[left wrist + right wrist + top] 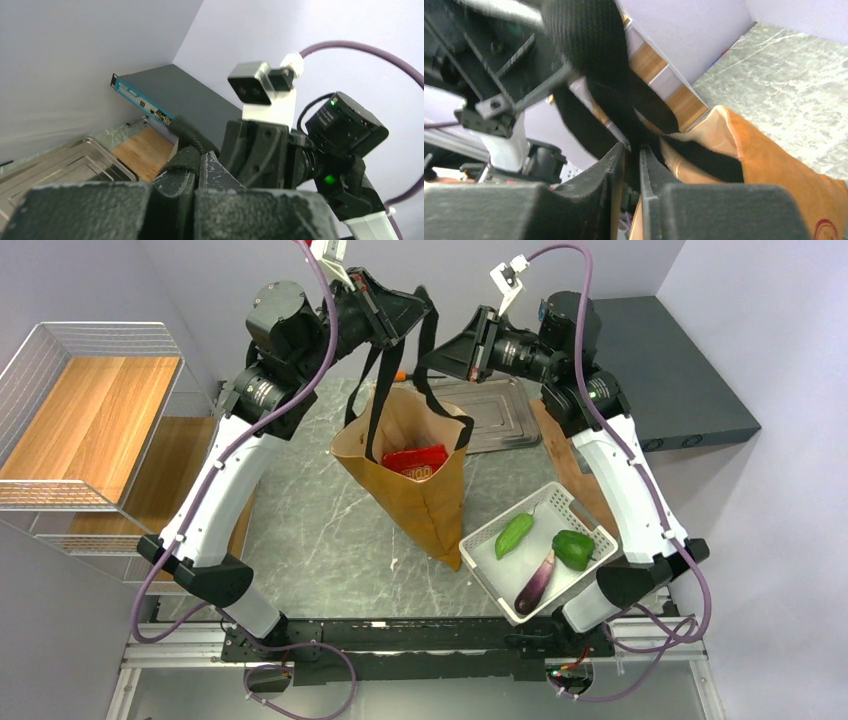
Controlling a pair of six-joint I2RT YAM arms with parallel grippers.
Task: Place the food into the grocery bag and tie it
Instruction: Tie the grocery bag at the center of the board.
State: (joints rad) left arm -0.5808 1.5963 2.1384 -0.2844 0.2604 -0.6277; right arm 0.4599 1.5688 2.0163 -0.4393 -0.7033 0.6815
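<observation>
The mustard grocery bag (432,502) hangs tilted above the marble table with its mouth open. A red snack packet (415,462), part of the food, lies inside it. The bag's black straps (376,400) run up to both grippers. My left gripper (405,312) is shut on a strap (181,161) high above the bag. My right gripper (442,358) faces it from the right, jaws slightly open around a strap (596,55) just above the bag's orange fabric (774,165). In the left wrist view the left gripper (202,162) points at the right arm's wrist (257,150).
A white basket (497,519) at the front right holds a long green pepper (513,535), a green bell pepper (573,548) and a purple eggplant (535,583). A wire shelf (90,420) stands at the left. A metal tray (500,415) and a dark box (670,370) lie behind.
</observation>
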